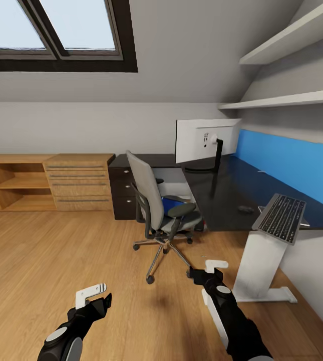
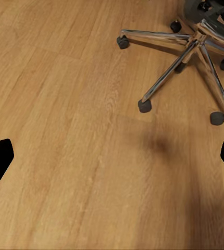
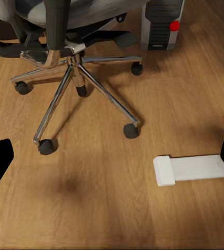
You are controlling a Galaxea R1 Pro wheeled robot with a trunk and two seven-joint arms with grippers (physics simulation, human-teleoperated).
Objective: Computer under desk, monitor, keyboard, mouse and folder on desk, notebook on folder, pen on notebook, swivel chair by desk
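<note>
Both grippers, left (image 1: 95, 296) and right (image 1: 207, 269), hang jaws spread over bare floor (image 1: 56, 260), swivel chair (image 1: 164, 210) blocking the desk (image 1: 231, 195).

Attic bedroom, non-task fixtures. Skylight (image 1: 56, 30) with dark frame, set in sloped ceiling at upper left. Two white wall shelves (image 1: 286, 99) at upper right, one above the other. Blue wall panel (image 1: 291, 163) running along the right wall below the shelves. Open wooden shelf unit (image 1: 11, 183) against the far wall, touching a wooden drawer chest (image 1: 78, 183) on its right side. Dark drawer cabinet (image 1: 122, 193) just beside the wooden chest. Wood plank floor (image 2: 65, 156) throughout, lightly shadowed in places.
</note>
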